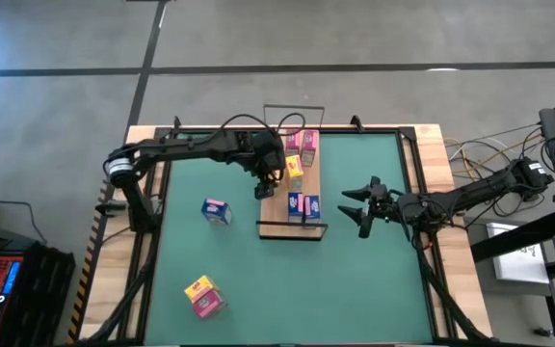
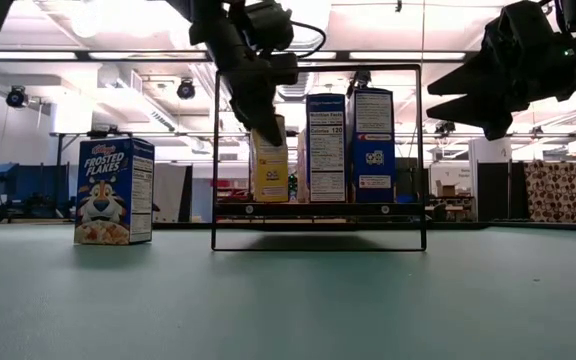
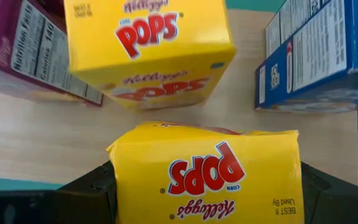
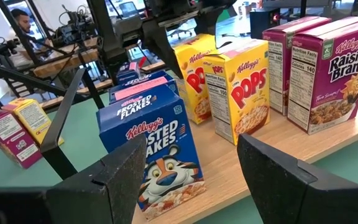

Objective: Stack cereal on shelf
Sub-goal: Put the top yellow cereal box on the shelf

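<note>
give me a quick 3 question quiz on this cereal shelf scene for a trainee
1. True or false: the left tool is shut on a yellow Corn Pops box over the shelf.
2. Which boxes stand at the shelf end nearest the right tool? A) Frosted Flakes B) Raisin Bran C) none
3. Fill in: off the shelf, the green table holds one blue box and one ____ and pink pair.

Key
1. True; its fingers clamp the box's sides.
2. A.
3. yellow.
</note>
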Controlling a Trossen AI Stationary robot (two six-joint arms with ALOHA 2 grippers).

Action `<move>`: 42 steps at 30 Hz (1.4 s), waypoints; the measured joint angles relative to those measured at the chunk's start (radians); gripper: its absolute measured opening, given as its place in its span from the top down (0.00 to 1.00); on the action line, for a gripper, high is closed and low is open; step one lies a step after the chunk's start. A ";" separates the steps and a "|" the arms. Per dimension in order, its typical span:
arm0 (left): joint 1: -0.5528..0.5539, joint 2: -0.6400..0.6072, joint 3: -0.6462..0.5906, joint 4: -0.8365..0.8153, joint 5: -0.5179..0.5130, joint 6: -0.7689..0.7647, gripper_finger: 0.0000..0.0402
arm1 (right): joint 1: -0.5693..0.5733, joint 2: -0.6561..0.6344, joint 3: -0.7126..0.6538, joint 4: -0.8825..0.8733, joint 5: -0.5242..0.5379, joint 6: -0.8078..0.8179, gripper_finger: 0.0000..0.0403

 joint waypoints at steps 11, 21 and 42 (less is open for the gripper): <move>0.004 0.002 0.005 0.024 0.000 0.037 0.39 | 0.000 0.000 0.000 0.000 0.000 0.000 0.40; 0.005 0.002 0.004 0.039 -0.006 -0.025 0.34 | 0.000 0.000 0.000 0.000 0.000 0.000 0.40; 0.007 0.002 -0.009 0.042 0.004 -0.035 0.21 | 0.000 0.000 0.000 0.000 0.000 0.000 0.40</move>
